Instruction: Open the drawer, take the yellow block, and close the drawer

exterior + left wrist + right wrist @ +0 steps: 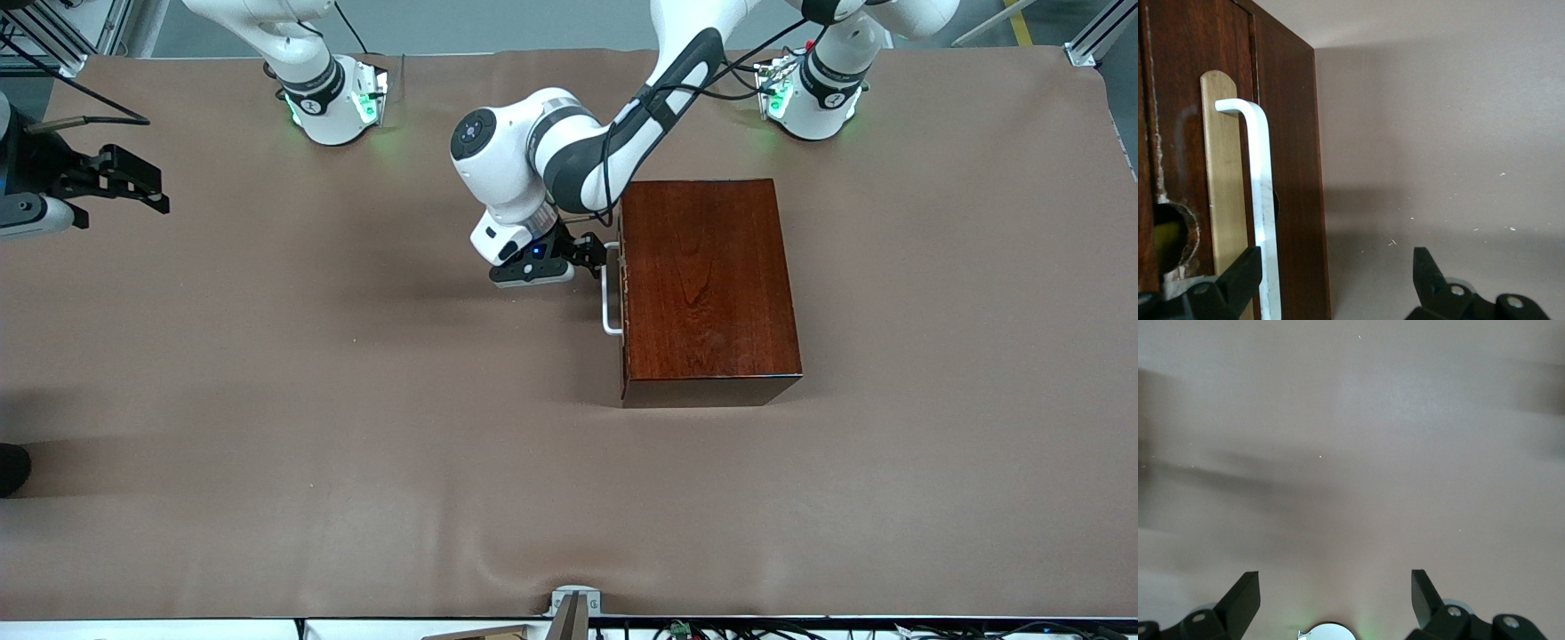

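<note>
One drawer (623,293) is seen, fully closed in the glossy reddish-brown wooden box (707,284), which stands on the table (356,400) toward the left arm's end. The drawer's dark front faces the right arm's end of the table, and a white U-shaped handle (610,300) projects from it. In the left wrist view the handle (1261,200) is shown standing off the dark front (1225,167), mounted over a pale strip, with a rough round hole (1175,233) in the wood beside it; something yellowish is glimpsed inside the hole, but what it is cannot be told. The yellow block is not seen anywhere on the table.

The left gripper (594,253) is held low in front of the drawer, at the end of the handle farther from the front camera. Its fingers are spread wide and nothing is grasped; in the left wrist view one fingertip (1245,270) is seen just beside the white bar, between it and the drawer front, while the other fingertip (1426,267) is well apart, over bare table. Whether the bar is touched cannot be told.

The right gripper (133,187) is held waiting at the right arm's end of the table, near the edge. Its fingers (1245,593) are spread wide over the bare brown surface, with nothing held.
</note>
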